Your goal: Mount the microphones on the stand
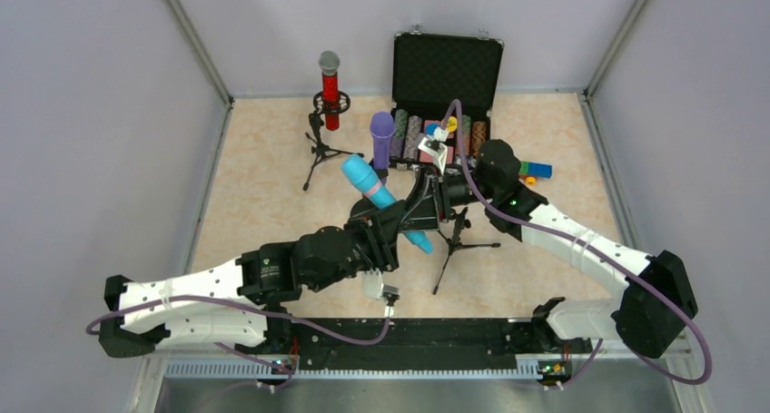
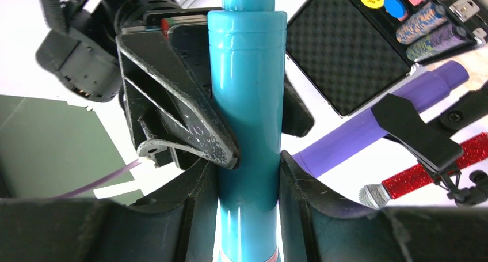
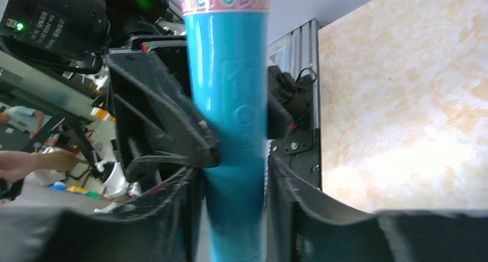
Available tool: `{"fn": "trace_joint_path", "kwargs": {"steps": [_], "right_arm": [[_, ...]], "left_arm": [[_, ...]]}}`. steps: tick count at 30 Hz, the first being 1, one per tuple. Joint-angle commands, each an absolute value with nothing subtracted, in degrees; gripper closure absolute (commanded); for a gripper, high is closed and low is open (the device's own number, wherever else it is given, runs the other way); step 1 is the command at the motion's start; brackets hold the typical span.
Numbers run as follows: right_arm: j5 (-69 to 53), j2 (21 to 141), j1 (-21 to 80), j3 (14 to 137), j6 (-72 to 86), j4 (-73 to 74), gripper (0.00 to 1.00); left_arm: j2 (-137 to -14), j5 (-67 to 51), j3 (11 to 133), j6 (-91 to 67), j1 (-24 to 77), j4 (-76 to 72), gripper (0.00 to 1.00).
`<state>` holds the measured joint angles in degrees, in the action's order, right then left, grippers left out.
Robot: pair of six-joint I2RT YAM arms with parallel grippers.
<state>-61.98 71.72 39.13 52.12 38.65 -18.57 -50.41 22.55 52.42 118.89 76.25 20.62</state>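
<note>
The turquoise microphone (image 1: 381, 195) with a pink band hangs slanted above the table's middle; it also fills the left wrist view (image 2: 247, 101) and the right wrist view (image 3: 230, 101). My left gripper (image 1: 392, 221) (image 2: 248, 170) is shut on it near the band. My right gripper (image 1: 425, 204) (image 3: 233, 175) is shut on it further toward the tail. The glittery red microphone (image 1: 329, 91) (image 2: 426, 175) sits upright in a tripod stand's clip (image 1: 320, 150) at the back left. The purple microphone (image 1: 382, 139) (image 2: 368, 129) stands upright behind the arms. Another tripod stand (image 1: 457, 240) stands under my right arm.
An open black case (image 1: 445, 68) of poker chips stands at the back. Coloured blocks (image 1: 536, 170) lie right of it. A black clip (image 2: 420, 132) shows in the left wrist view. Grey walls close in the table on three sides.
</note>
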Motion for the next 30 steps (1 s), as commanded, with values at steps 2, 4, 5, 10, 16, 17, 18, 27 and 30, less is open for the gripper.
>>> {"fn": "trace_joint_path", "kwargs": {"steps": [2, 4, 5, 10, 16, 17, 18, 27, 30], "right_arm": [[-63.1, 72.9, 40.0, 53.3, 39.8, -22.8, 0.79], [-62.9, 73.4, 40.0, 53.5, 39.8, -22.8, 1.0], [-62.7, 73.5, 39.9, 53.5, 39.9, -22.8, 1.0], [-61.2, 72.9, 39.9, 53.5, 39.0, -22.3, 1.0], [-59.0, 72.5, 39.9, 53.9, 37.5, -20.9, 1.0], [-58.6, 72.4, 39.9, 53.9, 37.4, -20.8, 1.0], [-58.4, 72.4, 39.9, 53.9, 37.2, -20.6, 1.0], [-50.7, 70.2, 39.6, 54.8, 31.6, -15.6, 1.0], [-47.9, 68.7, 38.8, 54.3, 30.6, -15.6, 1.0]], "left_arm": [[-50.4, 23.6, 55.1, 130.0, 76.6, 18.8, 1.0], [-50.5, 24.0, 55.0, 129.8, 76.6, 18.9, 1.0], [-50.5, 24.1, 55.0, 129.7, 76.6, 18.9, 1.0], [-50.3, 24.0, 55.2, 128.6, 76.6, 19.7, 0.82], [-49.6, 22.4, 54.5, 126.3, 76.6, 20.2, 0.01], [-49.5, 22.5, 54.3, 126.0, 76.6, 20.4, 0.01], [-49.4, 22.7, 54.1, 125.8, 76.6, 20.5, 0.01], [-46.3, 24.2, 50.8, 121.1, 76.6, 21.4, 0.01], [-44.4, 23.9, 48.9, 116.8, 76.6, 21.1, 0.01]]}}
